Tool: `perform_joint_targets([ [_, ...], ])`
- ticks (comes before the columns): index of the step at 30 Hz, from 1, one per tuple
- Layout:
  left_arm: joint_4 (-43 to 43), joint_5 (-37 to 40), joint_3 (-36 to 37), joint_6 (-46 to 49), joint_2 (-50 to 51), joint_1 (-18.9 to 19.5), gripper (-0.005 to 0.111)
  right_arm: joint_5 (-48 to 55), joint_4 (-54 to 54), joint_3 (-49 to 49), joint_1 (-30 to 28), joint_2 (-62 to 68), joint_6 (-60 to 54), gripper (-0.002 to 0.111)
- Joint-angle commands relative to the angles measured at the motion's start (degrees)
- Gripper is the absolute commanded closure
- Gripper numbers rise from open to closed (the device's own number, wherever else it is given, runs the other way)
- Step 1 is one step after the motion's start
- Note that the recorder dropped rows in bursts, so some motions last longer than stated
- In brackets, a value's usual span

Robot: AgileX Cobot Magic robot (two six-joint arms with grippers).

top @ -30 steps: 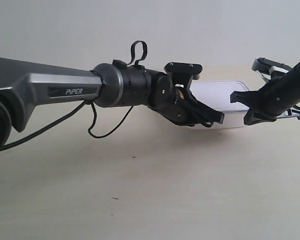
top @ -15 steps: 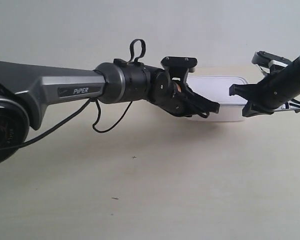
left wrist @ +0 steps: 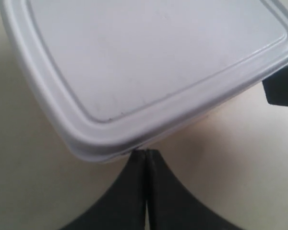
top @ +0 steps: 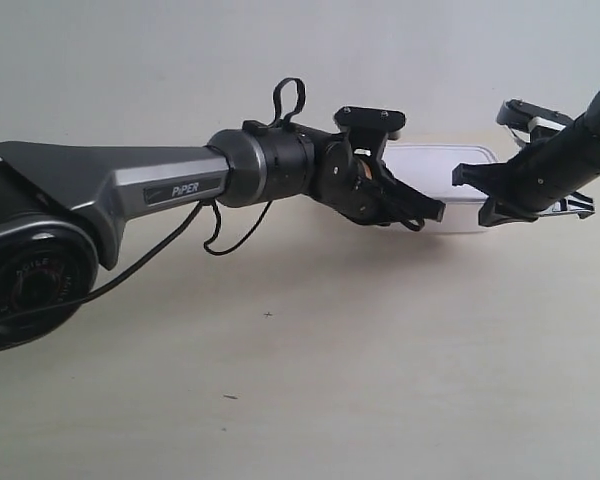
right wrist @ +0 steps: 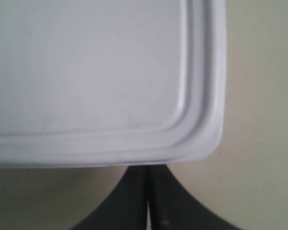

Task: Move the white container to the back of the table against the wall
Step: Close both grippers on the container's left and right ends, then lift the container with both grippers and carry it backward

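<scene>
White container (top: 432, 165) pushed farther toward wall (top: 180, 60); left hand (left wrist: 146, 157), right hand (right wrist: 148, 173) both closed, tips at rim.

Both arms (top: 170, 182) (top: 570, 160) reach forward and low, each with its jaws pressed tightly together.

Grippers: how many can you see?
2. The left gripper, shut, has its tip at the white container's rim; the right gripper, shut too, sits at the rim near a corner. None seems hidden.
</scene>
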Motion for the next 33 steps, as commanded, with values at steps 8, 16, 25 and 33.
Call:
perform_joint_targets([
  [8,0.7,-0.7,-5.3,-0.4,3.3,1.2,0.107,-0.3,-0.2,-4.7,-0.3,0.1,-0.7,0.108],
  [16,0.7,-2.6,-5.4,-0.2,3.4,1.4,0.107,0.2,-0.2,-4.7,-0.3,1.5,-0.7,0.108],
  [25,1.1,-4.7,-5.4,-0.2,3.5,1.4,0.107,-1.0,-0.2,-6.3,-0.3,3.3,-0.2,0.108],
  [33,1.9,-3.9,-8.5,-0.4,6.1,1.6,0.107,-0.3,-0.2,-9.5,-0.3,4.8,-0.1,0.108],
])
